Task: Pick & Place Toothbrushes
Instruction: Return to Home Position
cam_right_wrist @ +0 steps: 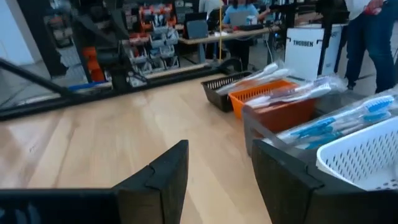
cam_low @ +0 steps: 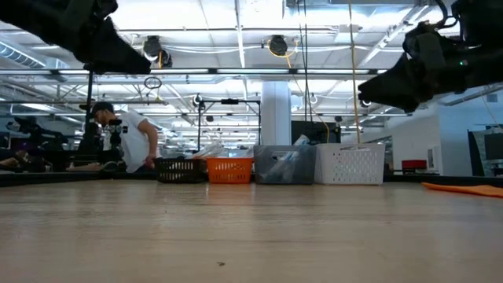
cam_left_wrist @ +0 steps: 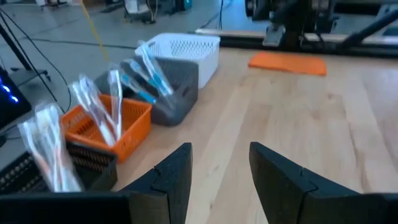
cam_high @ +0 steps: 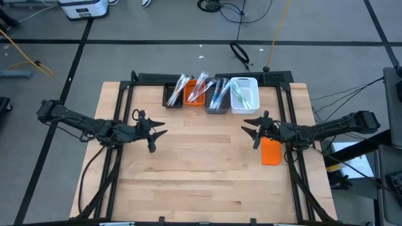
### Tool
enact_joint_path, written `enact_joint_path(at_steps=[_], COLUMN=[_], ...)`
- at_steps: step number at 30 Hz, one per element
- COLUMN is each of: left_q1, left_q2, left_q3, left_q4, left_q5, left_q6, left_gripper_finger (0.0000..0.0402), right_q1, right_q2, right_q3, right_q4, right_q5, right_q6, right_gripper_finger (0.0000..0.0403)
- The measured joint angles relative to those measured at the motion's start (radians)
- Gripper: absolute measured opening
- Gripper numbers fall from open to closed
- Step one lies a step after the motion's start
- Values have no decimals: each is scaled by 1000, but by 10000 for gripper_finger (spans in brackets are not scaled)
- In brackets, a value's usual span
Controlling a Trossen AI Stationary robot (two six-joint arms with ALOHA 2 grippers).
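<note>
We have the left gripper hovering over the left half of the surface, fingers spread apart and nothing between them. Across the way the right gripper hangs over the right half, its fingers parted too and just as empty. The low view shows both of them up off the wood. Just beside that right gripper, a flat orange block lies on the boards.

Out at the far edge we see a row of containers side by side: black bin, orange bin, gray bin, white bin. And there are the toothbrushes, all in those bins, leaning at angles in clear wrappers, with blue ones in the gray bin and green ones in the white. Beyond the surface, a person in a white top sits in the room.
</note>
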Motion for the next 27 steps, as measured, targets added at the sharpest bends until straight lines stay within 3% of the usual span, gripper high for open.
enact_joint_path(at_steps=[14,27], left_q1=[44,44], left_q2=[-87,-190], left_q3=[-126,-308], left_q4=[49,242], left_q5=[72,122], left_q6=[15,18], left_gripper_finger=[161,161], right_q1=[0,0], right_q2=[-8,-1], right_q3=[-88,-90], right_q4=[65,34], right_q5=[-3,-5], right_q6=[26,54], right_gripper_finger=[166,166])
